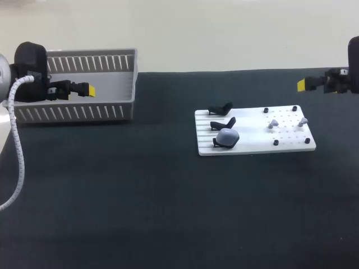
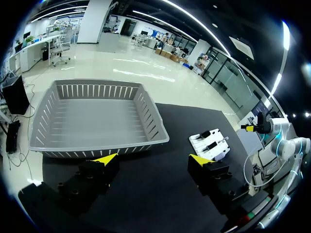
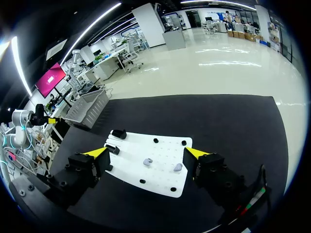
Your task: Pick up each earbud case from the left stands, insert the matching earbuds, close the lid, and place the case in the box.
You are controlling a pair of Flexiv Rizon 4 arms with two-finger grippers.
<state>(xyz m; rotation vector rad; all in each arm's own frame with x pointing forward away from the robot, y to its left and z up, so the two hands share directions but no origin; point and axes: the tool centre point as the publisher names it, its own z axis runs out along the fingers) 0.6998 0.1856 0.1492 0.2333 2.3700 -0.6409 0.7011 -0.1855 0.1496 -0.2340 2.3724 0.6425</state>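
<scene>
A white board [image 1: 291,147] lies right of the table's middle. On its left side stand three black stands; the nearest carries a grey-blue earbud case [image 1: 228,137], while the two behind it [image 1: 220,109] are bare. Two pale earbuds [image 1: 274,123] [image 1: 303,120] rest on the board's right half, and they show again as earbuds [image 3: 146,160] [image 3: 178,167] under my right gripper [image 3: 146,152]. That gripper [image 1: 303,84] hangs open above the board's far right corner. My left gripper [image 1: 85,89] [image 2: 153,158] is open and empty over the grey box [image 1: 126,84] [image 2: 97,121].
Small black pegs [image 1: 276,143] stand at the board's corners and edges. The box sits at the table's far left, its slatted walls raised. Dark table surface [image 1: 140,196] stretches wide in front of both.
</scene>
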